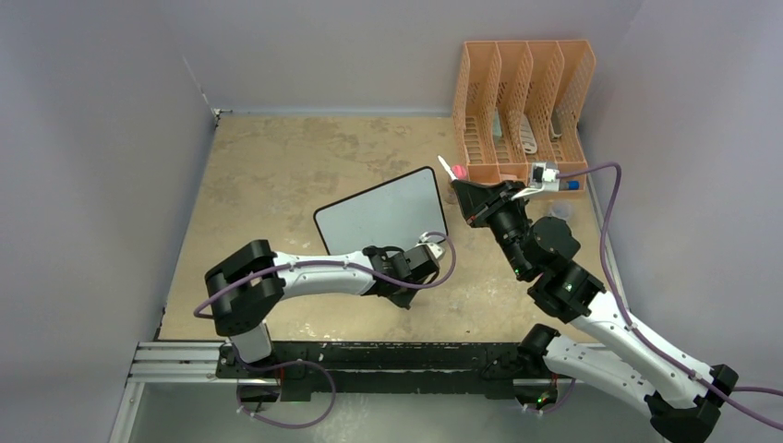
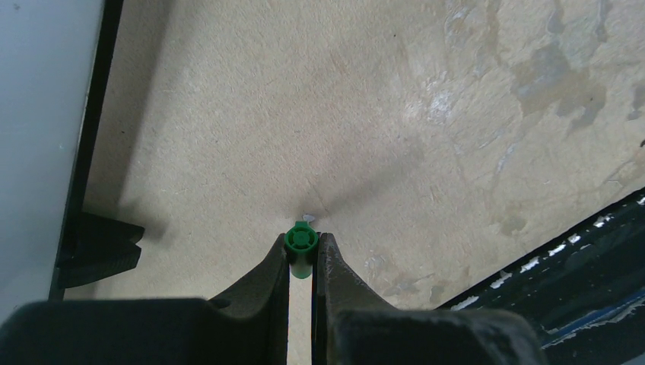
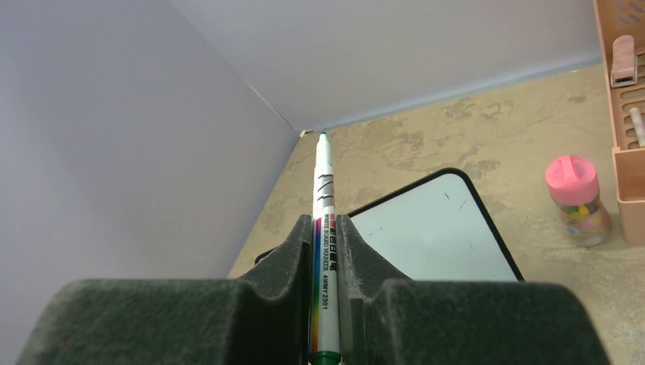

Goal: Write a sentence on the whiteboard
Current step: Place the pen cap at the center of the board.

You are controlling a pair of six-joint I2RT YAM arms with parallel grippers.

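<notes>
The whiteboard [image 1: 383, 214] stands tilted mid-table, its white face bare apart from faint specks; no sentence is in view on it. In the left wrist view only its black-framed edge [image 2: 42, 114] and one foot [image 2: 99, 245] appear. My left gripper [image 2: 302, 247] hovers low by the board's near right corner, shut on a green marker cap [image 2: 301, 242]. To the right of the board, my right gripper [image 3: 325, 228] is raised and shut on a white whiteboard marker [image 3: 323, 190]. The marker's uncapped green tip points toward the back left, away from the board [image 3: 430, 236].
An orange slotted file rack [image 1: 522, 101] stands at the back right. A small pink-lidded jar [image 3: 574, 199] sits between it and the board. Grey walls close in the left, back and right sides. A black rail [image 1: 369, 355] runs along the near table edge.
</notes>
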